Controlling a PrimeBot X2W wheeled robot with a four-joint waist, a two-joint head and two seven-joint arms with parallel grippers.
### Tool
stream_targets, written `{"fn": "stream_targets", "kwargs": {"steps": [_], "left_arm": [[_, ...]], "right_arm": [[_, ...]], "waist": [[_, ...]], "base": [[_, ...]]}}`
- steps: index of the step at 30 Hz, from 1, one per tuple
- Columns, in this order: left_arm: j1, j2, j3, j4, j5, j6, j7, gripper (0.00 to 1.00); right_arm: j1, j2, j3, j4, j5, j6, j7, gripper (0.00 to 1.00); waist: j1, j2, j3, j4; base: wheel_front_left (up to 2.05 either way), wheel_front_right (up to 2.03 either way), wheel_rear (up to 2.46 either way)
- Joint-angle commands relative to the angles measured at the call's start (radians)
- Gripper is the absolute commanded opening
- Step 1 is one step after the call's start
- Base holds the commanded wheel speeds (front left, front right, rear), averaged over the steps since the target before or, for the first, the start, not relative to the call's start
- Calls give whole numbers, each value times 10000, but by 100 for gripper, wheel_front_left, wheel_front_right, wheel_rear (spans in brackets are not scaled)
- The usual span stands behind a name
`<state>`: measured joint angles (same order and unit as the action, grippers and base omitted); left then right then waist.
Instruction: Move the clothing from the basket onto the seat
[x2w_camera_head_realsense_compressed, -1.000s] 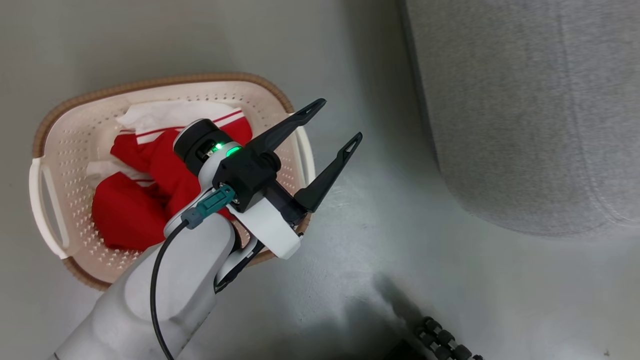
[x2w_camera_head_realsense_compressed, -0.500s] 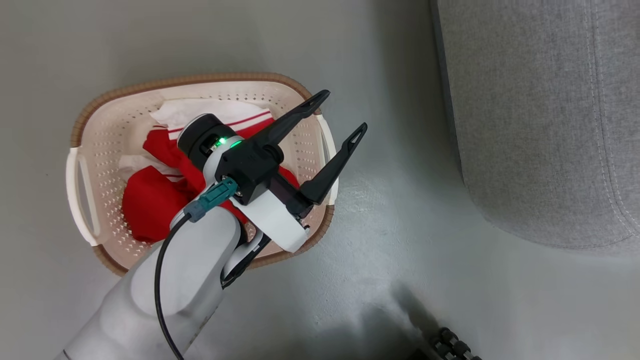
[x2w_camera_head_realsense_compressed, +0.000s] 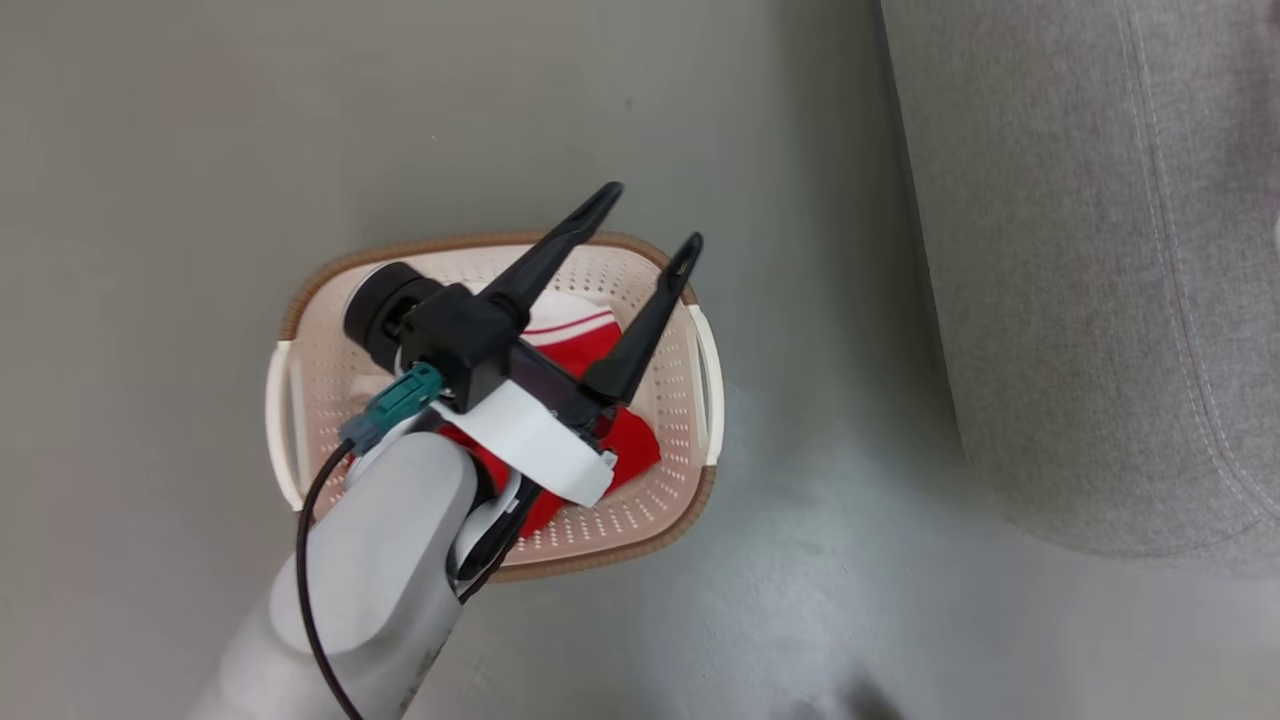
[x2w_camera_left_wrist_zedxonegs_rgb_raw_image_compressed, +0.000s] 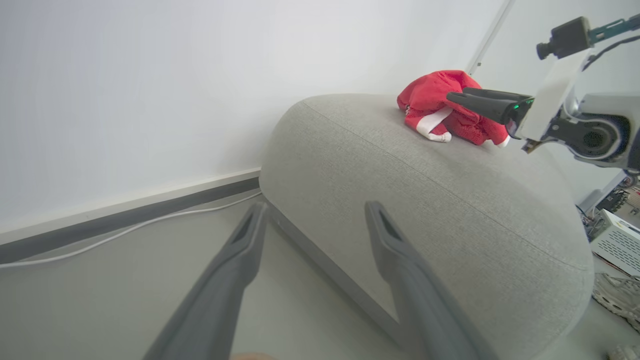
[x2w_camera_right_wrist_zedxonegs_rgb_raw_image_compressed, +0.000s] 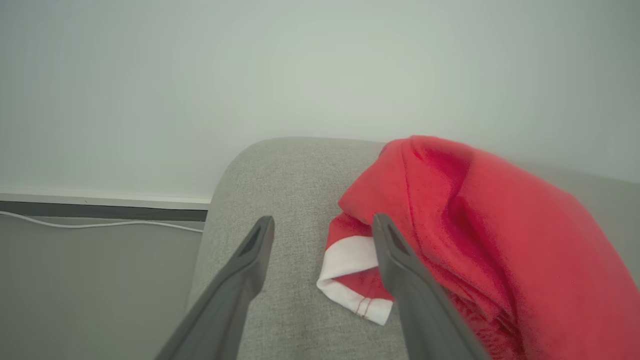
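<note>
The cream basket (x2w_camera_head_realsense_compressed: 600, 555) stands on the floor with red and white clothing (x2w_camera_head_realsense_compressed: 635, 445) bunched inside. My left gripper (x2w_camera_head_realsense_compressed: 651, 217) hangs open above the basket with nothing between its fingers. In the left wrist view it (x2w_camera_left_wrist_zedxonegs_rgb_raw_image_compressed: 316, 207) points toward the grey seat (x2w_camera_left_wrist_zedxonegs_rgb_raw_image_compressed: 425, 200). The seat (x2w_camera_head_realsense_compressed: 1080, 300) rises to the right of the basket. One red garment (x2w_camera_right_wrist_zedxonegs_rgb_raw_image_compressed: 475, 225) lies heaped on the seat (x2w_camera_right_wrist_zedxonegs_rgb_raw_image_compressed: 280, 175). My right gripper (x2w_camera_right_wrist_zedxonegs_rgb_raw_image_compressed: 324, 219) is open just in front of it, its right finger beside the white cuff. From the left wrist, the garment (x2w_camera_left_wrist_zedxonegs_rgb_raw_image_compressed: 435, 92) sits behind the right gripper's fingers (x2w_camera_left_wrist_zedxonegs_rgb_raw_image_compressed: 482, 104).
Grey floor (x2w_camera_head_realsense_compressed: 200, 150) surrounds the basket. A white cable (x2w_camera_left_wrist_zedxonegs_rgb_raw_image_compressed: 125, 232) runs along the dark skirting of the wall behind the seat. A pale perforated box (x2w_camera_left_wrist_zedxonegs_rgb_raw_image_compressed: 620, 240) and a shoe (x2w_camera_left_wrist_zedxonegs_rgb_raw_image_compressed: 617, 295) sit past the seat's far end.
The head camera has turned, so the basket now sits nearer the picture's middle. My left gripper now reaches past the basket's back right corner rather than its right rim. The right gripper has opened.
</note>
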<state>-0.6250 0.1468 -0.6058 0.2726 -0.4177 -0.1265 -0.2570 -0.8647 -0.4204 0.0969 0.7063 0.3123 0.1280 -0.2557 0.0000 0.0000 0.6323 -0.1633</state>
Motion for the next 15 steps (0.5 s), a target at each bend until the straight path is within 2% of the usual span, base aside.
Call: {"fn": "stream_targets", "kwargs": {"steps": [1,8,15], "left_arm": [[257,67,464,-190,164,-42,-47,100],[1158,-163,2080,51,741,-42,-47,100],[2057,-404,4130,243,1387,44,-47,100]], "right_arm": [[491,-136,189,-408,87,27,-59,100],[1398,381,549,-1563,389,27,-60,100],[2216,947,663,-2221,435,27,-60,100]], "waist": [[0,0,-529,355],[0,0,-1651,978],[0,0,-2767,1599]], "base": [[0,0,0],[0,0,0],[0,0,0]]}}
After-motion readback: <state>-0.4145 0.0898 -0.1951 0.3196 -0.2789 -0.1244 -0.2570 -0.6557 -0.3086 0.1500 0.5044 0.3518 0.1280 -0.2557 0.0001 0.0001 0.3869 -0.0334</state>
